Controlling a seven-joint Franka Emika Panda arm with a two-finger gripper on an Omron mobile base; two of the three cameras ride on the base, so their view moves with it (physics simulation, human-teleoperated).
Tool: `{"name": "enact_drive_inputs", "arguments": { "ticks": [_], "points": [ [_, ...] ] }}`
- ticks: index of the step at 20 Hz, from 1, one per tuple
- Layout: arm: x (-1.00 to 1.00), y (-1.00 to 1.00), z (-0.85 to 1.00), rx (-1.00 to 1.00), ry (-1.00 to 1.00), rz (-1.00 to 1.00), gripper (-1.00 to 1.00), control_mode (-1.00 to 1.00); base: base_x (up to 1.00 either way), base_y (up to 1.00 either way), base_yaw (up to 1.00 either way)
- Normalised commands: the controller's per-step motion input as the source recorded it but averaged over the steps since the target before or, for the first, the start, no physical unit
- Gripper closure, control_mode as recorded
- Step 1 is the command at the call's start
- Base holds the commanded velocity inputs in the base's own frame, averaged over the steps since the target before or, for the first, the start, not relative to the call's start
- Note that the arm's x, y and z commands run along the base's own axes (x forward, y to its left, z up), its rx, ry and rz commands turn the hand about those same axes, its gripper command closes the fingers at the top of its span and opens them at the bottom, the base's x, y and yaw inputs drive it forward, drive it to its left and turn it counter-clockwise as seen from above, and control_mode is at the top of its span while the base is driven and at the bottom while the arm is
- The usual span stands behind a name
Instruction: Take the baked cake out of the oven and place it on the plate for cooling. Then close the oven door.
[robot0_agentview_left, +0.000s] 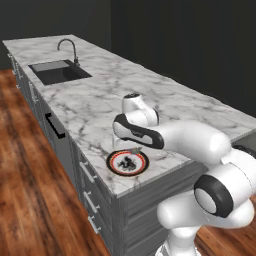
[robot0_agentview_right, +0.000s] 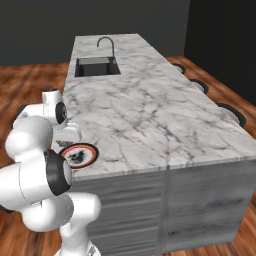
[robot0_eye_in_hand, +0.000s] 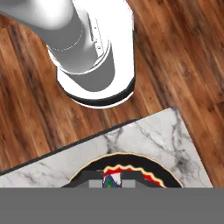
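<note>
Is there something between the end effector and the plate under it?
Nothing visible. The end effector hangs directly over the plate near the marble counter's corner, jaws shut on a small colourful object I cannot identify.

A long kitchen island (robot0_agentview_left: 150, 107) runs away from the robot, standing on a wooden floor (robot0_agentview_left: 30, 200). A sink (robot0_agentview_left: 59, 72) is set into the far end of its top, and a faucet (robot0_agentview_left: 69, 47) stands just behind the basin. At the near end, close to the corner and to the edge on the robot's left, a plate (robot0_agentview_left: 128, 162) lies on the top. The gripper (robot0_eye_in_hand: 113, 181) hangs directly above the plate, perhaps holding something small between its tips, though the hand view cuts it off. Drawers (robot0_agentview_left: 90, 195) sit in the island's side below the plate. Stools (robot0_agentview_right: 231, 114) line the island's opposite long side.
</note>
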Motion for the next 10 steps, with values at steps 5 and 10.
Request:
{"name": "enact_drive_inputs", "arguments": {
  "ticks": [5,10],
  "points": [
    [0.28,0.00,-0.41,0.00,0.01,-0.09,1.00,-1.00,0.00,0.00,0.00],
    [0.22,0.00,-0.56,0.00,0.00,-0.05,1.00,-1.00,0.00,0.00,0.00]
  ]
}}
